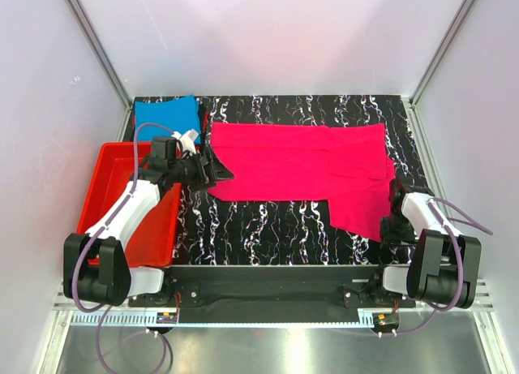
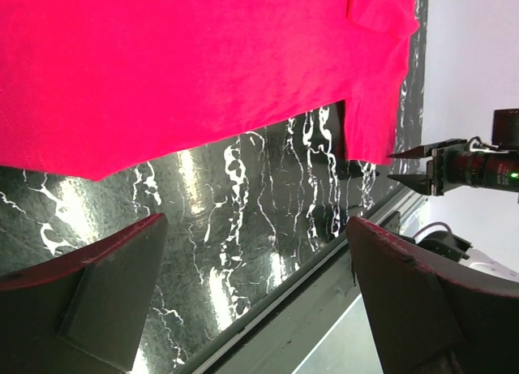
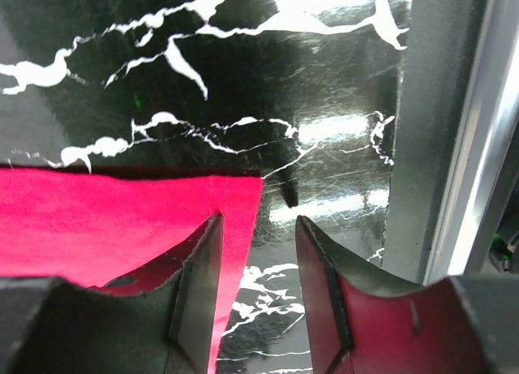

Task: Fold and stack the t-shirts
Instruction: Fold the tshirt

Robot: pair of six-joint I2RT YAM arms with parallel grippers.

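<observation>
Left gripper (image 2: 258, 224) gapes wide, empty, beside the plain bright magenta t-shirt (image 1: 276, 167), partly folded.

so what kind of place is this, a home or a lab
Probably a robot test cell, not a home: plain white walls box in a black marbled table, the left arm and right arm are bolted at its near edge, and a pink t-shirt and red tray lie out.

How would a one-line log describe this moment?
pink shirt: partly folded | blue shirt: folded | left gripper: open, empty | right gripper: open, at pink shirt's corner
</observation>
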